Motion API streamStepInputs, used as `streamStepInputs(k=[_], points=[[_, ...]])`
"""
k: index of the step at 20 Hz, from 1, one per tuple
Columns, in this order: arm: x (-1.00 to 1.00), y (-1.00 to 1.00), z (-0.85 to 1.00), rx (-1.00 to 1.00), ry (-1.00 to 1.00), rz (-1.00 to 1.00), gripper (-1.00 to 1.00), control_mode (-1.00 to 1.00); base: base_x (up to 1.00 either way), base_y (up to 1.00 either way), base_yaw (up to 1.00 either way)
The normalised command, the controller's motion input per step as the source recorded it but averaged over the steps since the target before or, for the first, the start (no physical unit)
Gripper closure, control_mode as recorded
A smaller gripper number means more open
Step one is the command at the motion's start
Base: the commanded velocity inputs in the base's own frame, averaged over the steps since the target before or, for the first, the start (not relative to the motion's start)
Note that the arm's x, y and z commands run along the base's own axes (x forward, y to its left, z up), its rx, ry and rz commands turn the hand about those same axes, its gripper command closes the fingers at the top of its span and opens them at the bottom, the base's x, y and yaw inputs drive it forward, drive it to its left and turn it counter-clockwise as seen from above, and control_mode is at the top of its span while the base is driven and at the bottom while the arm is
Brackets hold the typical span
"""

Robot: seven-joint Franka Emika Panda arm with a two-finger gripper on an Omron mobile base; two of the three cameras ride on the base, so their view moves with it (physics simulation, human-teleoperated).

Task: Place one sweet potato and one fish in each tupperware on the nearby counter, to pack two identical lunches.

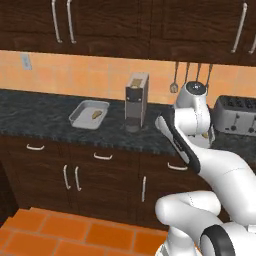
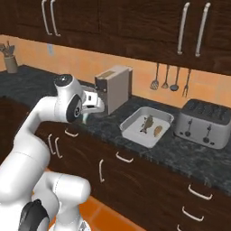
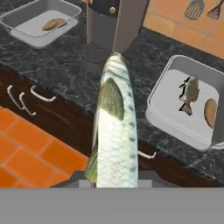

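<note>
A large silvery-green fish [image 3: 114, 127] fills the middle of the hand view, and my gripper [image 3: 114, 176] is shut on its tail end, above the front edge of the counter [image 3: 57, 74]. The fish hides the fingertips. The left tupperware [image 3: 17, 15] [image 1: 80, 120] holds one sweet potato [image 3: 53, 23] [image 1: 97, 114]. In the right tupperware [image 3: 158, 118] [image 2: 135, 134] lie a small fish [image 3: 189, 92] [image 2: 148, 122] and a sweet potato [image 3: 211, 112] [image 2: 157, 131]. In the right base view my gripper [image 2: 85, 115] hangs in front of the counter, left of the right tupperware.
A grey coffee machine [image 1: 136, 101] [image 2: 115, 88] stands on the counter between the two tupperwares. A silver toaster [image 2: 204, 122] [image 1: 235, 114] sits to the right. Utensils [image 2: 169, 76] hang on the orange wall, and cabinet doors with silver handles [image 1: 102, 156] run below.
</note>
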Motion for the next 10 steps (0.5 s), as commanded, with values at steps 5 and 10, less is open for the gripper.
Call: streamStepInputs(k=[5,10], points=[[0.00,0.00,0.00,0.00,0.00,0.00,1.00,1.00,1.00,1.00,-0.05],[0.00,0.00,0.00,0.00,0.00,0.00,1.00,1.00,0.96,1.00,-0.34]])
